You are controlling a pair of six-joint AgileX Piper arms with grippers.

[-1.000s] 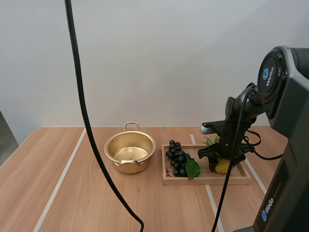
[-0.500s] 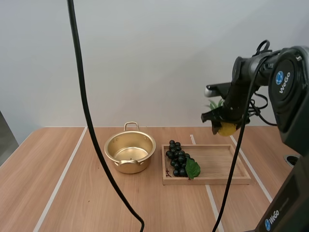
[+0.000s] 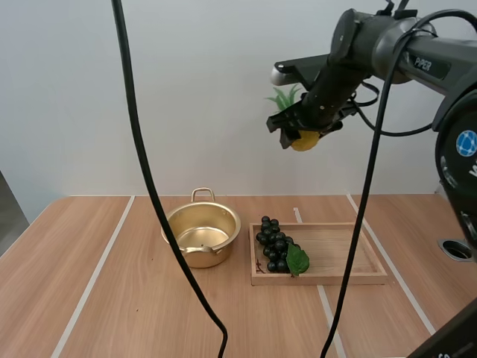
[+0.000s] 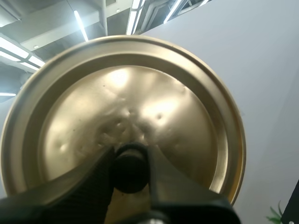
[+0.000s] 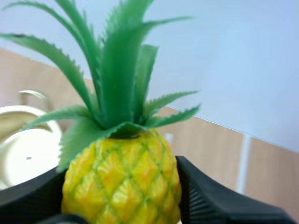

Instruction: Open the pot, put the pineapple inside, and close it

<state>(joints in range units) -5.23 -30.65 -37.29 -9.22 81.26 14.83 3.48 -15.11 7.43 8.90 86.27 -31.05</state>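
A gold pot stands open on the table, left of the wooden tray. My right gripper hangs high above the tray's left part, shut on a small yellow pineapple with green leaves. In the right wrist view the pineapple sits pinched between the black fingers, and the pot shows beyond it. In the left wrist view my left gripper is shut on the black knob of the gold lid, held up in the air.
A bunch of dark grapes with a green leaf lies in the left end of the tray. White lines run across the wooden table. A round hole sits at the table's right edge.
My right gripper has lifted the pineapple out of the tray, risen high and swung left toward the pot. The pot, tray and grapes have stayed put.
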